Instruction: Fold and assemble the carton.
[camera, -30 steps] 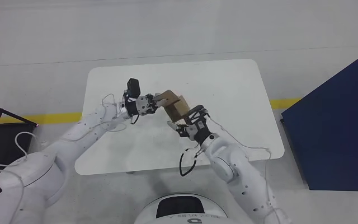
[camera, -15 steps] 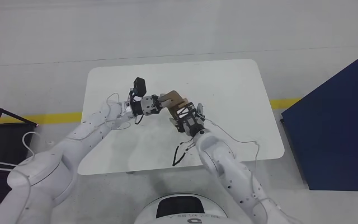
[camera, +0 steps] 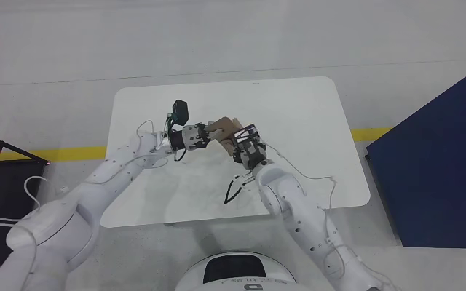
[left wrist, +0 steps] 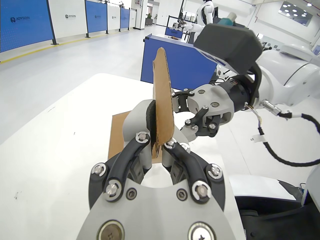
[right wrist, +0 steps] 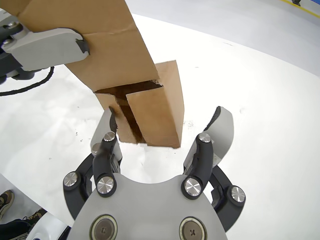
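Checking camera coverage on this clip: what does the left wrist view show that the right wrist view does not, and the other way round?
Left wrist view: the brown cardboard carton edge-on, as a thin upright panel, and a blue partition beyond the white table.
Right wrist view: the carton's open end, its flaps partly folded with a dark gap between them, and the right gripper open, astride that end.
Shared: the left gripper shut on the carton, above the table.
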Controlling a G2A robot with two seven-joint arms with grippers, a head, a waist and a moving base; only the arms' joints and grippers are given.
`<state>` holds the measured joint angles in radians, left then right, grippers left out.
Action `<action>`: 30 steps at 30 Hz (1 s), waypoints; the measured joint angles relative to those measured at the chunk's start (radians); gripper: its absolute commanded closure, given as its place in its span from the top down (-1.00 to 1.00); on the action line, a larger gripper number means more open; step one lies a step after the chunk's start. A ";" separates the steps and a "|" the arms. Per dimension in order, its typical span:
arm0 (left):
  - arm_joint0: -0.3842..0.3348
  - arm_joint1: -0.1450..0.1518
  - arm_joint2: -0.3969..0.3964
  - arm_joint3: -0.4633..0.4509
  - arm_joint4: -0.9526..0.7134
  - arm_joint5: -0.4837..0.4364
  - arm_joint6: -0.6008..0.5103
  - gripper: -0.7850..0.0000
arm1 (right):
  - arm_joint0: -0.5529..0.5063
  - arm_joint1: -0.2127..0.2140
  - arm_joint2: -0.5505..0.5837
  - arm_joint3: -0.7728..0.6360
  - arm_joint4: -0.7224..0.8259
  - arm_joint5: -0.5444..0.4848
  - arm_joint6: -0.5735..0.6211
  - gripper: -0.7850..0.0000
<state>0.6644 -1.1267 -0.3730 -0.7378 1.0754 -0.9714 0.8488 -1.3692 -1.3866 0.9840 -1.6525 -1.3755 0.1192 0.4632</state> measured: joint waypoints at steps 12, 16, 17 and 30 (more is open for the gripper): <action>0.031 0.005 -0.065 -0.032 0.006 -0.039 -0.038 -1.00 | 0.038 -0.013 -0.012 0.066 0.011 0.025 0.014 0.61; 0.044 0.006 -0.082 -0.036 0.004 -0.041 -0.041 -1.00 | 0.045 -0.017 -0.015 0.074 0.017 0.035 0.010 1.00; 0.047 0.005 -0.086 -0.038 -0.001 -0.041 -0.041 -1.00 | 0.045 -0.018 -0.015 0.075 0.018 0.038 0.006 1.00; 0.057 -0.049 -0.117 0.140 -0.203 -0.041 -0.084 -1.00 | -0.152 0.002 0.033 -0.164 -0.073 0.057 -0.228 0.47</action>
<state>0.7219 -1.1760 -0.4900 -0.5980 0.8722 -1.0123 0.7651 -1.5209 -1.3843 1.0171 -1.8165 -1.4489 0.1760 0.2349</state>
